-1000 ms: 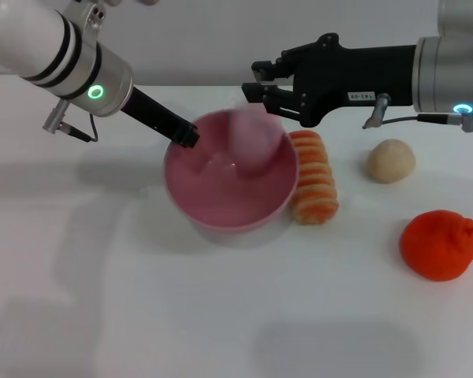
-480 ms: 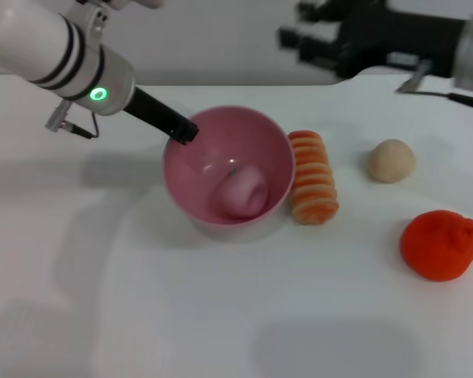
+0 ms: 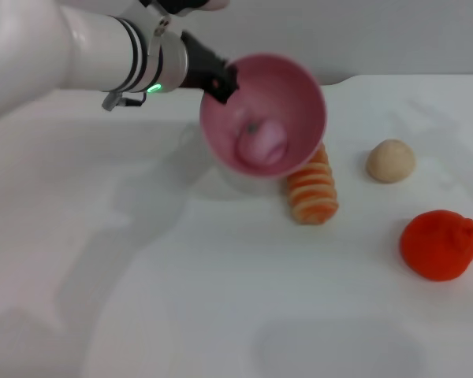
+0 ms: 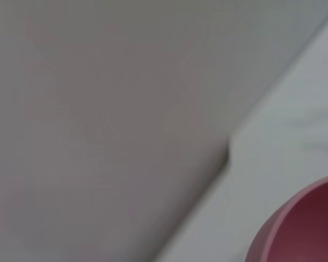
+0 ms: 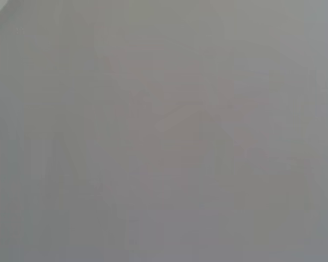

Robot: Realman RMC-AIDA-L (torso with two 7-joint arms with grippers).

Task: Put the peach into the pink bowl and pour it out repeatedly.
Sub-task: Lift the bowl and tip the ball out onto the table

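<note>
Holding one pink bowl, left gripper; one peach inside.

**Setting: robot test bench**

Plain white table against a bare grey wall; no furnishings. Toy food props laid out: striped bread at centre, beige ball at 2 o'clock, orange fruit at 4 o'clock. Staged lab setup, not a kitchen.

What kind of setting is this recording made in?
Probably a lab test bench, not a kitchen: a plain white table, toy-like food props such as the orange fruit, and the left gripper lifting the pink bowl.
</note>
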